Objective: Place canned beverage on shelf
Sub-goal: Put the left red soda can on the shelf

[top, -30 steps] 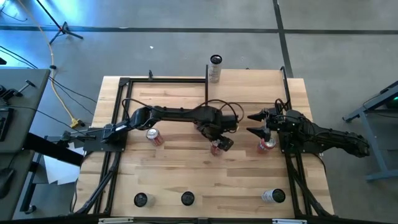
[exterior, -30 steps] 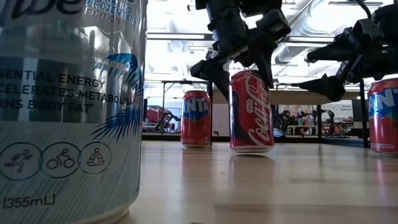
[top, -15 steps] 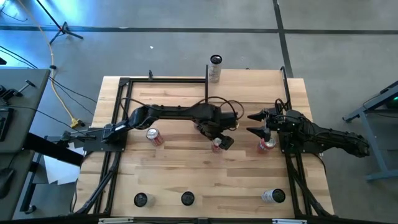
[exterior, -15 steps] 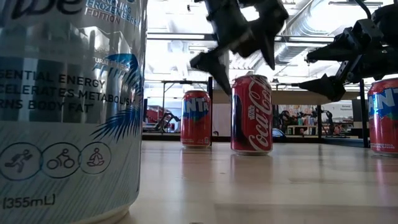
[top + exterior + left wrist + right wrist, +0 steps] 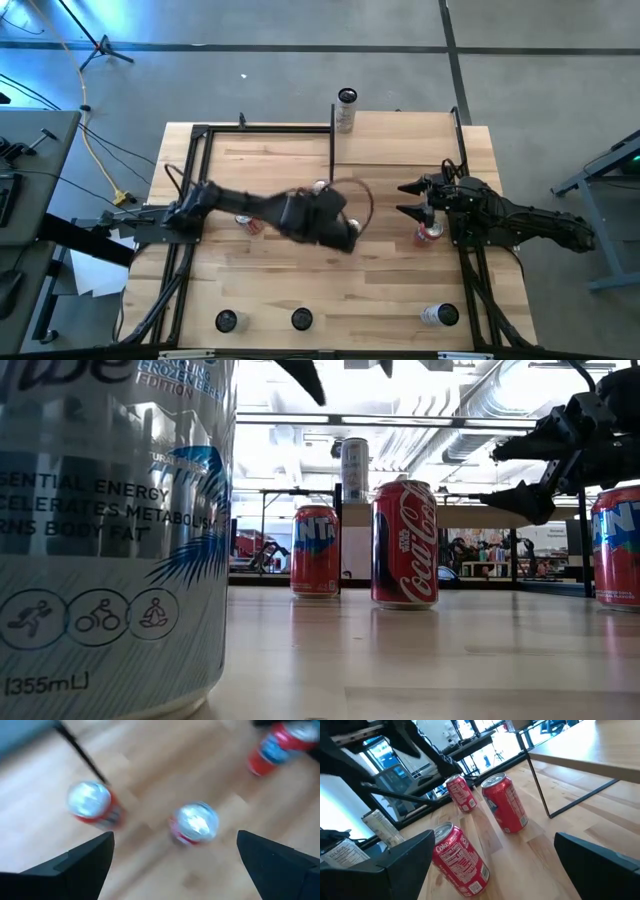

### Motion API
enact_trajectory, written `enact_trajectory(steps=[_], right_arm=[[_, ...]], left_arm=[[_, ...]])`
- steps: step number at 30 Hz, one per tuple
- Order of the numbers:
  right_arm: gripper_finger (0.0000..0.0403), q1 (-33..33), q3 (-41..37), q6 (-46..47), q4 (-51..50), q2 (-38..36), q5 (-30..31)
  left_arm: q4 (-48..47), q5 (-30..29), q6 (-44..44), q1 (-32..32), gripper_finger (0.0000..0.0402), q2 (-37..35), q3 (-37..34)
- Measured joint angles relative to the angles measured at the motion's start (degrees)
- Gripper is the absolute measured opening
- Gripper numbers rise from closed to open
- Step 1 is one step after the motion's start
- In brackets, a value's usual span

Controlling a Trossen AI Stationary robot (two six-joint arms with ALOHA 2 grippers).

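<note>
The big plank desk (image 5: pixel 300 285) carries most of the work left. On the small pale wood shelf with thin black uprights (image 5: pixel 400 140), at the desk's 1 o'clock, only one tall silver can (image 5: pixel 346 110) stands, at its 9 o'clock corner. My left claw (image 5: pixel 174 840) hangs spread wide and empty over the red cola can (image 5: pixel 405 545) near the desk's centre. My right claw (image 5: pixel 402 198), also wide and empty, hovers by a red soda can (image 5: pixel 428 236) at 3 o'clock. My blurred left arm hides the cola can from above, and the left wrist picture is smeared.
</note>
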Motion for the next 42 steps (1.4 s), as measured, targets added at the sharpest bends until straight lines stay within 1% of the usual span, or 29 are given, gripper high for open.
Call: enact_trajectory(steps=[2, 5, 7, 9, 12, 16, 19, 23, 26, 28, 29, 32, 33, 36, 39, 42], right_arm=[[0.0399, 0.0, 0.0, 0.0, 0.0, 0.1, 0.0], [0.0399, 0.0, 0.0, 0.0, 0.0, 0.1, 0.0], [0.0399, 0.0, 0.0, 0.0, 0.0, 0.1, -0.2], [0.0399, 0.0, 0.0, 0.0, 0.0, 0.2, -0.2], [0.0399, 0.0, 0.0, 0.0, 0.0, 0.2, -0.2], [0.0399, 0.0, 0.0, 0.0, 0.0, 0.1, -0.2], [0.0399, 0.0, 0.0, 0.0, 0.0, 0.1, -0.2], [0.0399, 0.0, 0.0, 0.0, 0.0, 0.1, -0.2], [0.0399, 0.0, 0.0, 0.0, 0.0, 0.1, -0.2], [0.0399, 0.0, 0.0, 0.0, 0.0, 0.1, -0.1], [0.0399, 0.0, 0.0, 0.0, 0.0, 0.1, -0.1], [0.0399, 0.0, 0.0, 0.0, 0.0, 0.1, -0.1], [0.0399, 0.0, 0.0, 0.0, 0.0, 0.1, -0.1], [0.0399, 0.0, 0.0, 0.0, 0.0, 0.1, -0.1], [0.0399, 0.0, 0.0, 0.0, 0.0, 0.2, 0.0], [0.0399, 0.0, 0.0, 0.0, 0.0, 0.2, 0.1]], left_arm=[[0.0, -9.9, -3.0, -1.8, 0.0395, 0.3, -1.9], [0.3, -24.5, -7.6, -4.4, 0.0395, 0.5, -6.9], [0.8, -31.4, -11.2, -5.6, 0.0395, 0.5, -10.1], [0.6, -34.5, -15.8, -6.4, 0.0395, 0.5, -13.0], [1.0, -36.8, -22.3, -7.1, 0.0395, 0.5, -16.9], [0.8, -40.4, -28.5, -7.2, 0.0395, 0.3, -21.3], [0.0, -40.7, -31.0, -7.2, 0.0395, -0.1, -23.0], [0.1, -40.6, -29.5, -6.0, 0.0395, -3.1, -25.5], [2.6, -37.3, -24.3, -4.1, 0.0395, -5.8, -27.4], [6.4, -32.7, -18.3, -3.0, 0.0394, -7.7, -29.2], [8.8, -29.5, -14.9, -2.4, 0.0394, -8.7, -30.2], [17.4, -20.9, -4.3, -0.8, 0.0394, -11.6, -34.6], [20.6, -19.6, -1.8, -0.3, 0.0394, -12.7, -36.4], [31.9, -18.6, 5.2, 0.9, 0.0394, -17.0, -43.8], [47.0, -15.4, 12.4, 2.3, 0.0394, -22.5, -53.8], [64.2, -7.9, 19.0, 4.7, 0.0394, -29.1, -66.0]])
